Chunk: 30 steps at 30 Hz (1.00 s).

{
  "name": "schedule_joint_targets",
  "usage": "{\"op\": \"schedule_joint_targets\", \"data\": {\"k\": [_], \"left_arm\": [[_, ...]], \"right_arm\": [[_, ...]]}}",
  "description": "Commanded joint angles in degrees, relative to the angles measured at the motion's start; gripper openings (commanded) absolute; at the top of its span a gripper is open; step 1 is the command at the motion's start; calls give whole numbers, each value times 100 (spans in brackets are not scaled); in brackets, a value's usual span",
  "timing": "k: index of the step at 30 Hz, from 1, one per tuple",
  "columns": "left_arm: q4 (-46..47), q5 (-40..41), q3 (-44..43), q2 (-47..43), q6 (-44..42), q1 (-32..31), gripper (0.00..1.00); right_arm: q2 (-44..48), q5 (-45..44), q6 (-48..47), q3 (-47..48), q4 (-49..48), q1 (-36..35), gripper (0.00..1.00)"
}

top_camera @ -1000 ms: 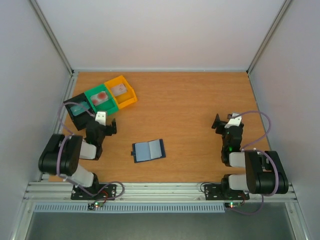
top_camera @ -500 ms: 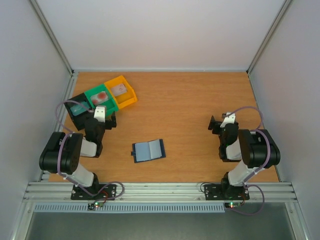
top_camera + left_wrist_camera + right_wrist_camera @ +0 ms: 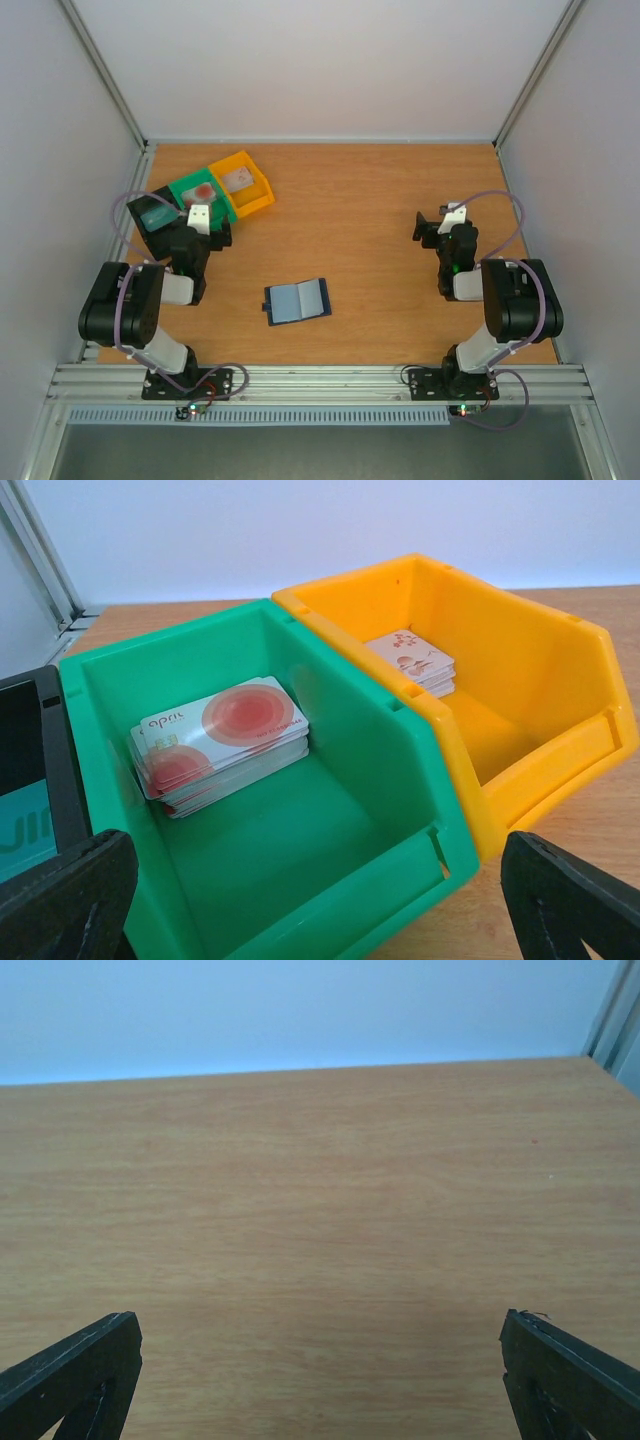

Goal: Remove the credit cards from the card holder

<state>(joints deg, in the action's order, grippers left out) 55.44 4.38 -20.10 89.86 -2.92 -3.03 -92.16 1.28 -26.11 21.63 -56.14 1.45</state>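
Observation:
The card holder lies open on the wooden table, blue-grey inside facing up, midway between the arms; neither gripper touches it. Whether it holds cards is too small to tell. Credit cards lie in the bins: a stack with red circles in the green bin, a pale stack in the yellow bin, a teal one in the black bin. My left gripper stands open just before the green bin, holding nothing. My right gripper is open over bare table.
The three bins sit in a row at the back left, the yellow bin farthest right. White walls and a metal frame close the table on the left, back and right.
The left gripper has moved back toward the bins. The right gripper has shifted farther back and a little left. The card holder has not moved.

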Motion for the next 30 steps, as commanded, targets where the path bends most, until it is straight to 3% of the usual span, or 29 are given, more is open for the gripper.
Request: {"op": "schedule_joint_targets", "data": {"k": [1, 30], "left_arm": [[136, 141, -56, -13, 37, -19, 99], [108, 81, -73, -15, 26, -14, 99]], "right_arm": [[93, 175, -146, 120, 554, 30, 98], [91, 22, -68, 263, 845, 31, 99]]}}
